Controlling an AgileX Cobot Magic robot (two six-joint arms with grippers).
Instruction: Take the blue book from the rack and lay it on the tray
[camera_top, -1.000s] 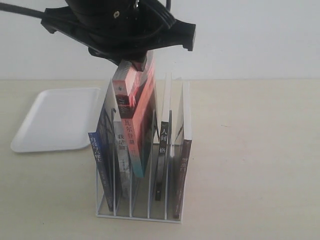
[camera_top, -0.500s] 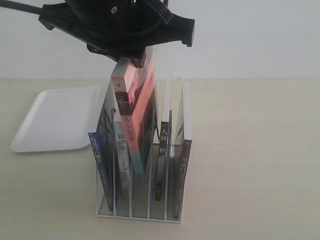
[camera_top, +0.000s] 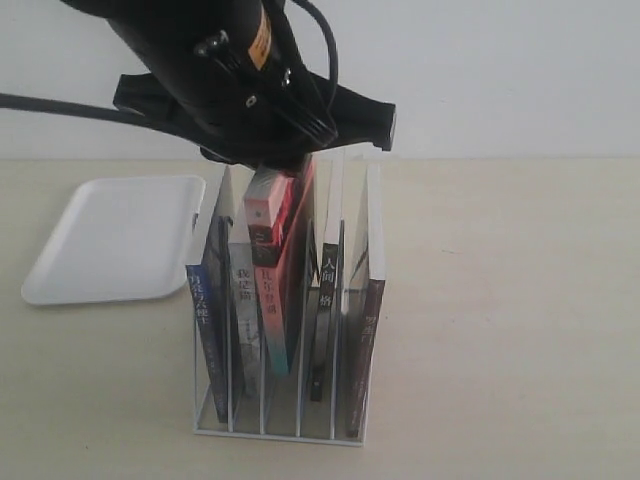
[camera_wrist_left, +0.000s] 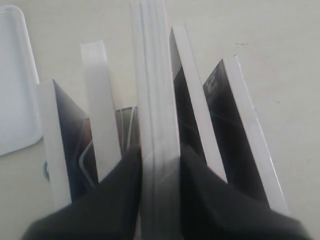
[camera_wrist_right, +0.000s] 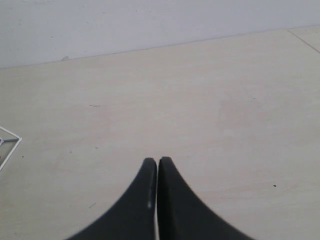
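The blue book (camera_top: 203, 320) stands upright in the outermost left slot of the white wire rack (camera_top: 280, 430); in the left wrist view its dark cover (camera_wrist_left: 70, 135) shows two books away from my fingers. My left gripper (camera_top: 275, 165) is above the rack, shut on the top edge of the red-spined book (camera_top: 268, 270) in the middle slot, whose white page edge (camera_wrist_left: 156, 100) runs between the two black fingers. The white tray (camera_top: 115, 235) lies flat to the rack's left. My right gripper (camera_wrist_right: 157, 162) is shut on nothing, over bare table.
A grey-spined book (camera_top: 243, 300) stands between the blue and red books. A black-spined book (camera_top: 325, 290) and a dark brown-spined book (camera_top: 368, 330) fill the right slots. A corner of the rack (camera_wrist_right: 7, 145) shows in the right wrist view. The tray's rim (camera_wrist_left: 15, 85) shows in the left wrist view.
The red-spined book, still raised and tilted, has come down part of the way into its slot with the left gripper still on it. The left arm has dropped lower over the rack.
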